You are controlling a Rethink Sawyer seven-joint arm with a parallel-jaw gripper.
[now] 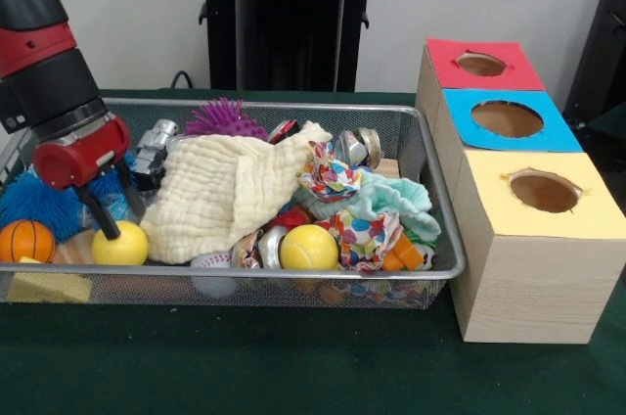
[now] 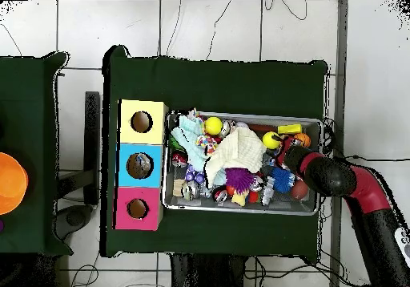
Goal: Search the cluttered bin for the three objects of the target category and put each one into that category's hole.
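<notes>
Honestly, still early days on this sort from where I'm driving.

My gripper (image 1: 110,217) is down at the wire bin's (image 1: 430,156) end farthest from the boxes, fingers wide open and touching a yellow ball (image 1: 120,244); can't tell if it's gripped. Another yellow ball (image 1: 308,247) sits at the front rim. I see something greyish in the blue hole, nothing in the red (image 1: 480,64) or yellow hole (image 1: 544,191).

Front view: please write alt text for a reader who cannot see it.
A red and black robot arm reaches its gripper down to a yellow ball in a wire bin of toys and cloths. Beside the bin stands a wooden box with red, blue and yellow holes.
</notes>
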